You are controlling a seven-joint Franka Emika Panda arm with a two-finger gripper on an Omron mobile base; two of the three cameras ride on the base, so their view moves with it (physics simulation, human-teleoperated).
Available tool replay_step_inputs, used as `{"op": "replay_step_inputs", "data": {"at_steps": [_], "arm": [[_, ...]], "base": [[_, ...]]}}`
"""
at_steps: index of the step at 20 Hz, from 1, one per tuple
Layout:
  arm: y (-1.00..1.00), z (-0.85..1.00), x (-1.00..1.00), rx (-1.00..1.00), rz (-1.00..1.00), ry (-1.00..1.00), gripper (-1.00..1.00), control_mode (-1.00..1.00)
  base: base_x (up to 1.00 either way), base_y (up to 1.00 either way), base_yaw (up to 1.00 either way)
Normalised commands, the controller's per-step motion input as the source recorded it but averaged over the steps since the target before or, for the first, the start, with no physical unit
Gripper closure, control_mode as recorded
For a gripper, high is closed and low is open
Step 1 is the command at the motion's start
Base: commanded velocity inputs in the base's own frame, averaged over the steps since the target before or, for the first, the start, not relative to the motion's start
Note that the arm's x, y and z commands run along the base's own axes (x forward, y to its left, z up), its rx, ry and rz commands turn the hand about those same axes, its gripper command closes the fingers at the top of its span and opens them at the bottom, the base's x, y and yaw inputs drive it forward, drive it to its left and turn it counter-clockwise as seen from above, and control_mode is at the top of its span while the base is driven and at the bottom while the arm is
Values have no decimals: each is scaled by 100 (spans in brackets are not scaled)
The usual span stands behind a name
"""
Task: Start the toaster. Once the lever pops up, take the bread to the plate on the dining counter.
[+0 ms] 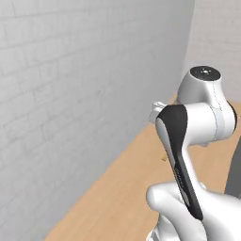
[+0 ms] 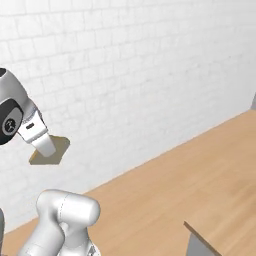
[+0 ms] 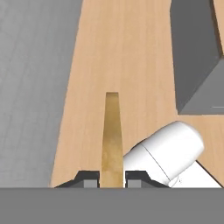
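Bread [image 3: 112, 140] is clamped in the tool [image 3: 112, 178], seen edge-on in the hand view: thin tan slab standing between the two dark tips, fingers closed against both faces. Its lower end is hidden behind the grey tool body there.

Right base view shows the slice [image 2: 50, 150] face-on, held up in the air in front of the white tiled wall [image 2: 150, 75], well above the light wood floor [image 2: 200, 170]. The white tool [image 2: 42, 142] body covers part of its upper left corner.

In the left base view the arm blocks nearly everything; just a tiny tan sliver [image 1: 164, 157] peeks out left of the dark forearm link, too small to read.

A grey block [image 3: 197, 57] sits on the floor at upper right of the hand view, cropped by the top and right edges; can't tell what it is. Another grey corner [image 2: 200, 242] is cut off at the bottom of the right base view.

Floor below the slice is open wood, wall edge running close along one side.
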Motion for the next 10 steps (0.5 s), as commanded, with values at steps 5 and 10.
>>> {"op": "replay_step_inputs", "data": {"at_steps": [5, 10], "arm": [[0, 0, 0, 0, 0, 0, 100, 100], [0, 0, 0, 0, 0, 0, 100, 100]], "base": [[91, 0, -53], [86, 0, -55]]}}
